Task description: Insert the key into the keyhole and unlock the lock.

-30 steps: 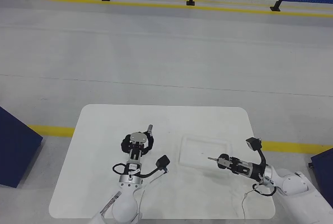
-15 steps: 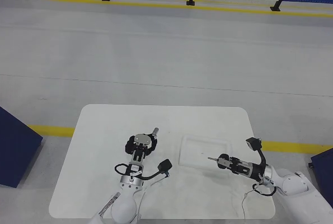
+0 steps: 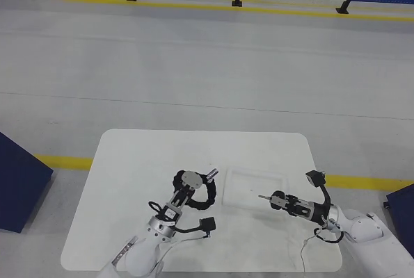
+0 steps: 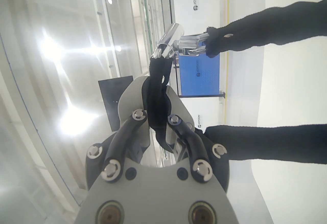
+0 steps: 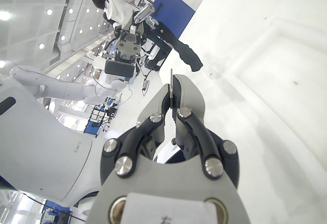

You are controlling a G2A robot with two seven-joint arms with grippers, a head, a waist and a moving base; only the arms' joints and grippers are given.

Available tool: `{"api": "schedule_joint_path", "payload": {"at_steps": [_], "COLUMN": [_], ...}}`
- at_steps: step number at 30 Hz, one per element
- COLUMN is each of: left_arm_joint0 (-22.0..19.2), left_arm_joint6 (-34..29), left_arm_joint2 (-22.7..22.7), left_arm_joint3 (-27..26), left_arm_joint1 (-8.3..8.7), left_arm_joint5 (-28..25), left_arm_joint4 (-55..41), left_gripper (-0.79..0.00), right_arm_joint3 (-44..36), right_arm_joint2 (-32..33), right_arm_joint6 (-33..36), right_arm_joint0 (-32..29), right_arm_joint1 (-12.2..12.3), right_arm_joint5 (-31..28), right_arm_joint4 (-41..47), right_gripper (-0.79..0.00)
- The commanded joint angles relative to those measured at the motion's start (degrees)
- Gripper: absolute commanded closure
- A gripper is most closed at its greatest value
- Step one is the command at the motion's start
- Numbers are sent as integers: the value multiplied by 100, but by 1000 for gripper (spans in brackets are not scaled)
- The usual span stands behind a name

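Right hand point(image 5: 173, 85) grips key point(image 5: 171, 74); left hand point(image 4: 154, 93) grips lock point(image 4: 170, 39); both held well apart; insertion and unlocking remain.

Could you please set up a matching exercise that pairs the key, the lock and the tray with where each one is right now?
Things:
1. key
2. lock
3. tray

Places:
A. lying flat on the table
B. pinched in the right gripper
C. gripped in the left gripper

Pairs: 1-B; 2-C; 3-A
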Motion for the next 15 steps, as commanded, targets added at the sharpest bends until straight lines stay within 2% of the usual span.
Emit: {"api": "schedule_joint_path", "payload": {"at_steps": [1,6,12,15], "left_arm_joint0": [13,-12,-135,-273], "left_arm_joint6": [410,1125,1800,2360], "left_arm_joint2": [-36,-114,-173,-176], "left_arm_joint3": [32,128,225,348], "left_arm_joint1": [55,132,129,133], "left_arm_joint5": [294,586,641,774], "left_arm_joint4": [0,-5,-491,-697], "left_gripper": [0,0,0,0], "right_arm_joint3": [0,0,0,0], "right_arm_joint2": [0,0,0,0], "right_arm_joint6": [0,0,0,0], "right_arm_joint0": [0,0,0,0], "right_arm_joint1": [0,0,0,0], "right_arm_joint5": [0,0,0,0], "right_arm_joint4": [0,0,0,0], "right_gripper": [0,0,0,0]}}
